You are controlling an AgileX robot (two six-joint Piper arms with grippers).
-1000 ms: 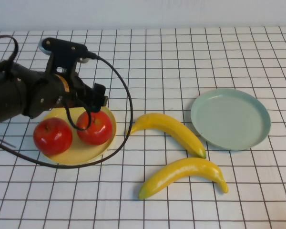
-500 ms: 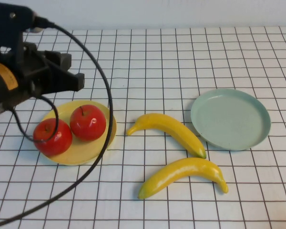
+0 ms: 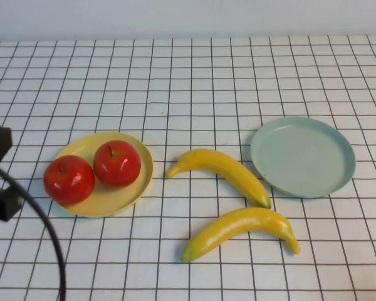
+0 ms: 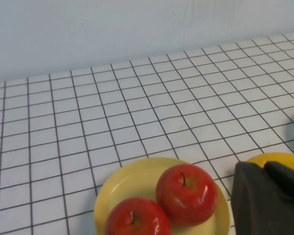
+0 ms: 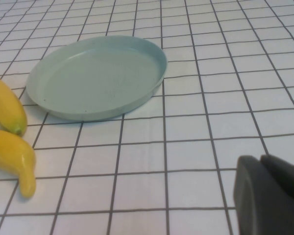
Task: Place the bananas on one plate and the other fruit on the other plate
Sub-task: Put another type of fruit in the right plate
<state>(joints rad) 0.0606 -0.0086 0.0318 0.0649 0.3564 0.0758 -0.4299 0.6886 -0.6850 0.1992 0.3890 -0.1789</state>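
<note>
1. Both apples [image 3: 92, 172] sit on the yellow plate [image 3: 136, 188] at the left of the bench [image 3: 194, 81], touching each other, stems up. That half of the job looks done.
2. The two bananas [image 3: 229, 200] lie on the bare bench between the plates; the far banana [image 3: 222, 173] has its tip just beside the blue-green plate [image 3: 304, 157], and the near banana [image 3: 241, 231] lies a little closer to me, curved the same way. Neither is on a plate yet.
3. The blue-green plate stands at the right, with nothing on it.
4. The left end effector [image 4: 269, 196] is clenched and carries nothing; it hangs near the yellow plate on the left edge of the scene.
5. The right end effector [image 5: 269, 193] is also clenched and holds nothing, low over the bench on the near side of the blue-green plate.
6. The bananas look glossy and rigid, probably light hollow plastic, so I judge them slippery and apt to roll or pivot in a pinch.
7. The safest hold seems to be across the thick middle of the curve, jaws square to the length, not at the tapering greenish tips.
</note>
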